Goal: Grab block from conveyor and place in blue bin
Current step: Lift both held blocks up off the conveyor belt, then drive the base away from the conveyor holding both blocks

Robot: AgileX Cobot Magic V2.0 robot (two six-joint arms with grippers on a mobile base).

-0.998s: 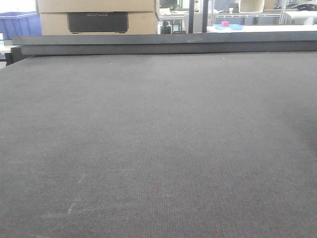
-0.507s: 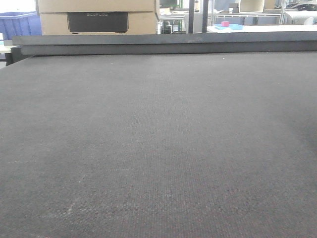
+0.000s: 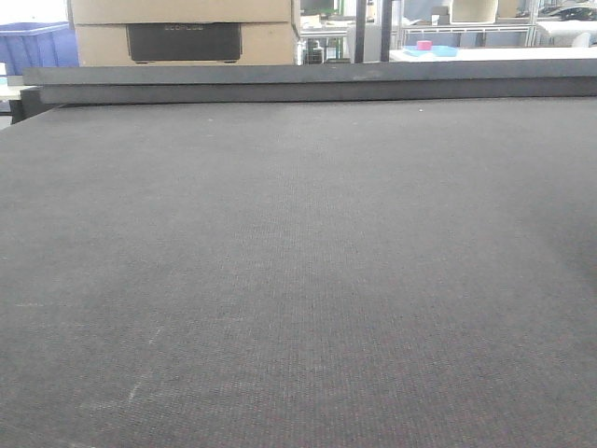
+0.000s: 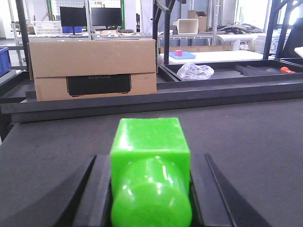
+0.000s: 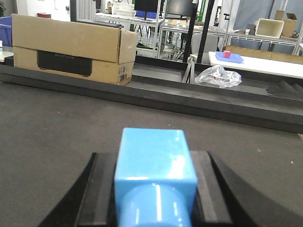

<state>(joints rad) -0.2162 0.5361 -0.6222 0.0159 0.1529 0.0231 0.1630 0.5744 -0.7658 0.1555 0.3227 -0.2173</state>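
The conveyor point(image 3: 298, 261) is a wide dark grey woven belt with a low dark rail point(image 3: 308, 84) along its far edge; no block shows on it in the front view. My left gripper point(image 4: 150, 189) is shut, its green fingertips empty, above the belt point(image 4: 57, 142). My right gripper point(image 5: 154, 189) is shut, its blue fingertips empty, above the belt point(image 5: 57, 123). A blue bin point(image 3: 35, 45) stands beyond the rail at the far left. Neither gripper shows in the front view.
A cardboard box point(image 3: 182, 33) stands behind the rail at the back left, and also shows in the left wrist view point(image 4: 92, 68) and the right wrist view point(image 5: 71, 47). A crumpled clear bag point(image 4: 195, 71) lies beyond the rail. A white table with a small red object point(image 3: 424, 45) stands far back.
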